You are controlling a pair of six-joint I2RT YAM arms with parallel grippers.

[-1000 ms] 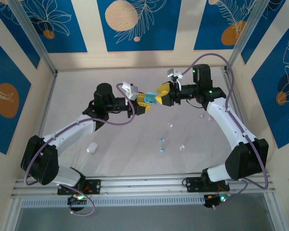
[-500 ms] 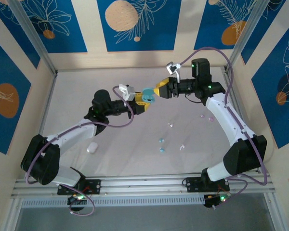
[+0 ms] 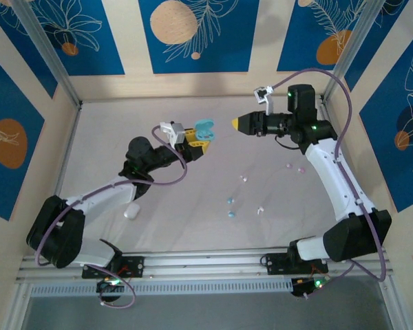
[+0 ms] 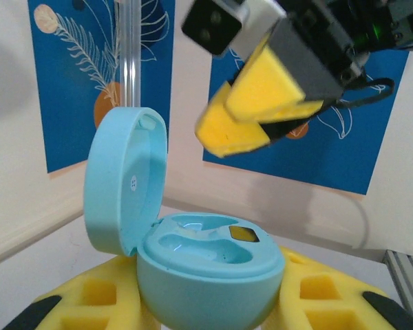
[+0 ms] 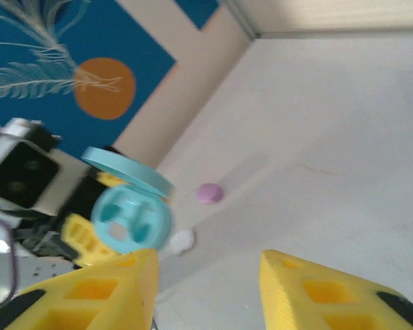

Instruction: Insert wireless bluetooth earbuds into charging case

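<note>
My left gripper is shut on a light blue charging case, held up above the table with its lid swung open. In the left wrist view the case body sits between my yellow pads, and both its wells look bare. My right gripper hovers just right of the case, apart from it. Its fingers stand open with nothing between them, and the case lies ahead of them. Several tiny earbuds lie on the table: light blue ones and white ones.
A white case lies on the table by the left arm. Small pinkish bits rest near the right arm. In the right wrist view a pink round thing and a white one lie on the table beyond the held case.
The two grippers were together at the case; the right one has pulled back to the right. The lid now stands open, and the left gripper carried the case slightly left.
</note>
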